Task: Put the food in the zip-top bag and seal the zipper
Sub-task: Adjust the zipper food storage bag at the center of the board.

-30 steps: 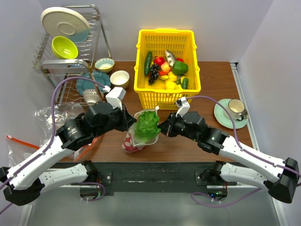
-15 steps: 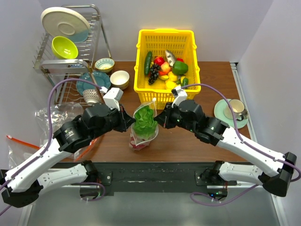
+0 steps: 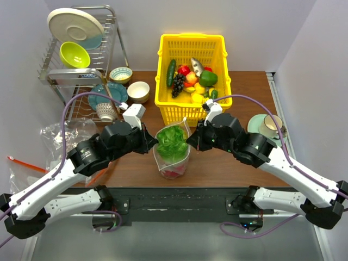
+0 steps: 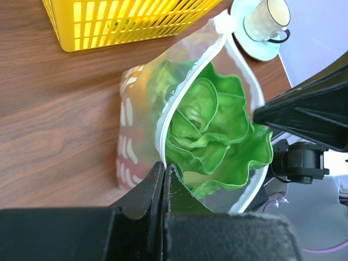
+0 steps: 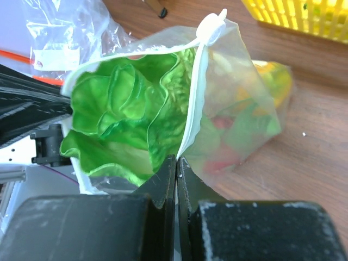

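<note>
Now, hold: the left gripper [image 4: 163,169] is pinched together on one side of the bag [image 3: 174,162] mouth. The right gripper [image 5: 176,162] is pinched together on the opposite side. Each clamps plastic rim, not food.
Why so: two grips on facing sides keep the mouth spread and let the bag hang upright, so what is inside stays in.
Bag place: between the two grippers, just in front of the basket [image 3: 161,70]. Whether its bottom rests on the table [image 3: 244,92] I cannot tell.
Bag contents: lettuce [image 4: 212,125] fills the mouth, its frilled top level with or above the rim. A red piece [image 3: 173,173] lies at the bottom. Yellow-orange shapes show blurred through the wall.
Zipper [image 5: 192,109]: unsealed, its white strips bowed apart around the lettuce.
Basket contents: more toy food, among it a cucumber, dark grapes and red, green and yellow pieces.
Step, as judged: loading looks finished or nearly so, and sealing is not yet begun.
Need: the lettuce probably has to sink below the strips before they can meet.
Risk: leaves caught in the seal, or a rim slipping from a pinch.
</note>
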